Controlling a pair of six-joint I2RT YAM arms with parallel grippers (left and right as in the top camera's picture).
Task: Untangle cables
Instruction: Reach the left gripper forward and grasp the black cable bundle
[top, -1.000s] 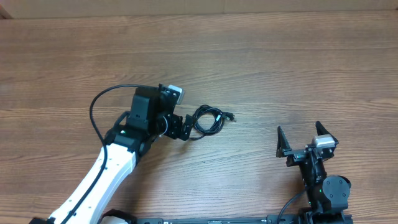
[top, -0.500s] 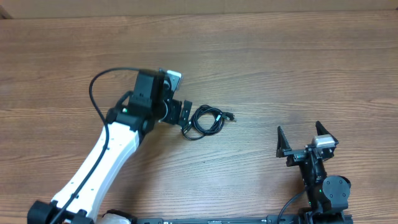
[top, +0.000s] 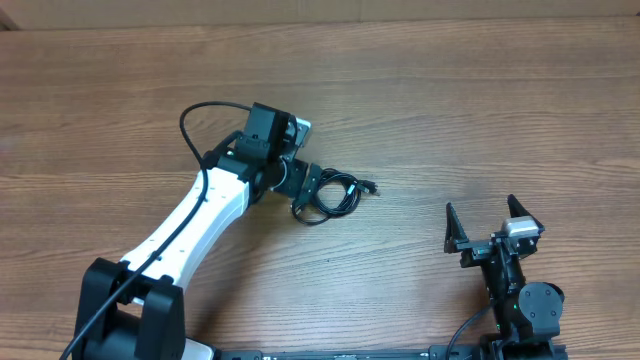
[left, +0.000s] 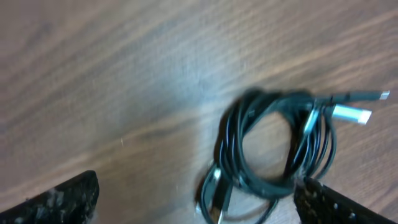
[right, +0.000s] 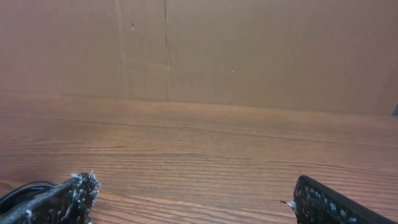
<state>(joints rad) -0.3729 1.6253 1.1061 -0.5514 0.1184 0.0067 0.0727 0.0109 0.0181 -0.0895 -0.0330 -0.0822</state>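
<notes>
Lines up left gripper (top: 309, 190) over coiled cables (left: 229, 146), fingers wide apart, likely to pinch one loop. Parks right gripper (top: 487, 225) well apart, fingers also spread, empty.

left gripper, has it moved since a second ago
Yes. In the overhead view the left gripper has shifted slightly up the picture, closing on the cables, which lie where they were.

White left arm (top: 190, 225) with black joints and a looping black wire (top: 190, 115), all-black right arm (top: 530, 300) with silver wrist camera (top: 520, 229), black tool fingers (right: 56, 199) flecked white
</notes>
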